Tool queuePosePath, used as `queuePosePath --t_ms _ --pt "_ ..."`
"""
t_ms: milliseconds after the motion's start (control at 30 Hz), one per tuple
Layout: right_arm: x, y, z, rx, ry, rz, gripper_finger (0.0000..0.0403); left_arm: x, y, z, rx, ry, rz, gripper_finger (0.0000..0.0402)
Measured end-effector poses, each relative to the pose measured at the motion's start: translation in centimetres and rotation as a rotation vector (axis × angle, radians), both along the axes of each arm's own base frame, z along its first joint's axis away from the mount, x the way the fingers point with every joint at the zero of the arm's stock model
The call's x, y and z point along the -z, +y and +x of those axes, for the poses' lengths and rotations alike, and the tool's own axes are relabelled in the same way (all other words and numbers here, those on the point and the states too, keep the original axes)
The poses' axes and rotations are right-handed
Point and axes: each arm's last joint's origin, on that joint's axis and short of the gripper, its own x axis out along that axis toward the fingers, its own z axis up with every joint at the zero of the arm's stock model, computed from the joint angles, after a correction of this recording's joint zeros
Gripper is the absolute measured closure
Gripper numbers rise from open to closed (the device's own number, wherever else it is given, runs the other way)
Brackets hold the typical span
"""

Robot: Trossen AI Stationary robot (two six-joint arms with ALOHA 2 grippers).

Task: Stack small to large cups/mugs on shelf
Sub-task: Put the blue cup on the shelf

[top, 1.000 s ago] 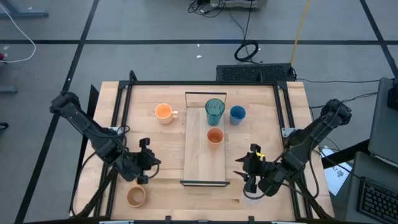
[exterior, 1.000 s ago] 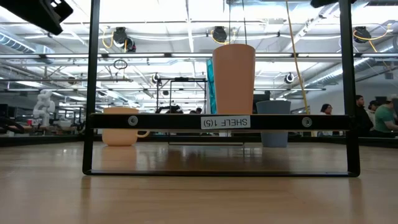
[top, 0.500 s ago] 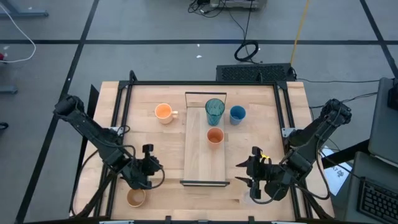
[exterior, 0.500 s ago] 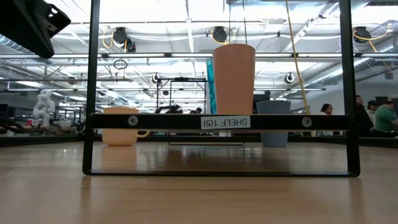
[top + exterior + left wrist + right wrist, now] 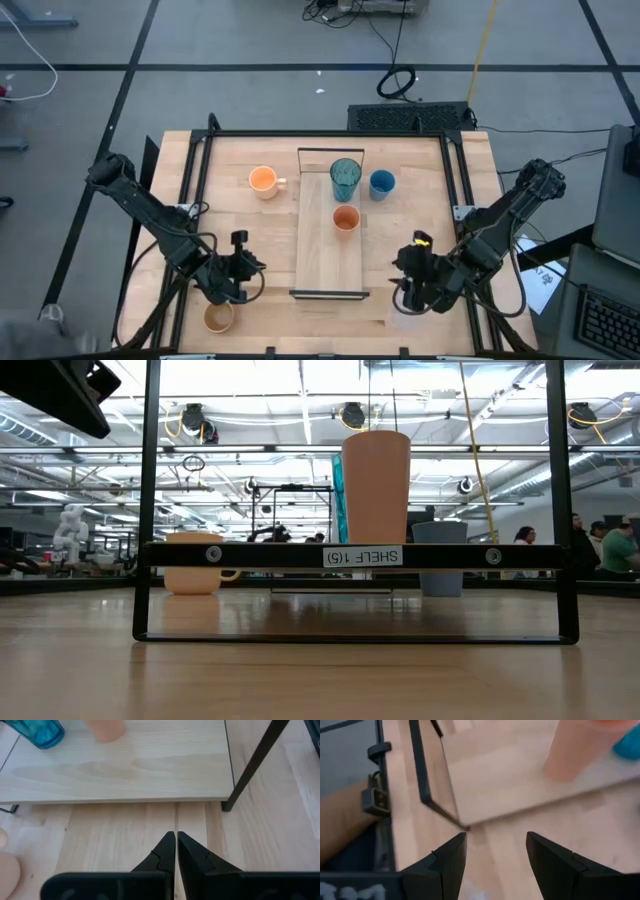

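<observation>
Grippers both empty: left gripper point(image 5: 243, 268) pinched shut beside long pale-wood shelf point(image 5: 330, 260), right gripper point(image 5: 405, 290) spread open opposite, small orange cup point(image 5: 345, 219) and tall teal translucent tumbler point(image 5: 346, 178) standing on shelf.

From my table-level camera I read one label: a small white tag point(image 5: 363, 556) fixed at the centre of the shelf's black front crossbar point(image 5: 250, 556). It appears mirrored and reads "SHELF 1(S)". I can read no other text, brand, number or sign.
</observation>
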Motion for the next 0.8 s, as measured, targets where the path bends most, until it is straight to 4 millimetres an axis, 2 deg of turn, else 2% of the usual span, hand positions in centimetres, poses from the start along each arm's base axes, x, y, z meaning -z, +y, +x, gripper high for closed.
queuePosePath --t_ms 200,467,800 --pt "0.1 0.3 -0.2 0.044 0.074 0.145 0.0204 0.0 0.0 0.0 0.008 0.001 0.009 0.0380" --pt "0.2 2.0 -1.7 0.061 0.126 0.260 0.0204 0.1 0.1 -0.1 0.014 0.012 0.024 0.0380" --pt "2.3 4.1 -1.6 0.084 0.208 0.253 0.0204 0.1 -0.3 -0.4 0.047 0.014 0.038 0.0380"
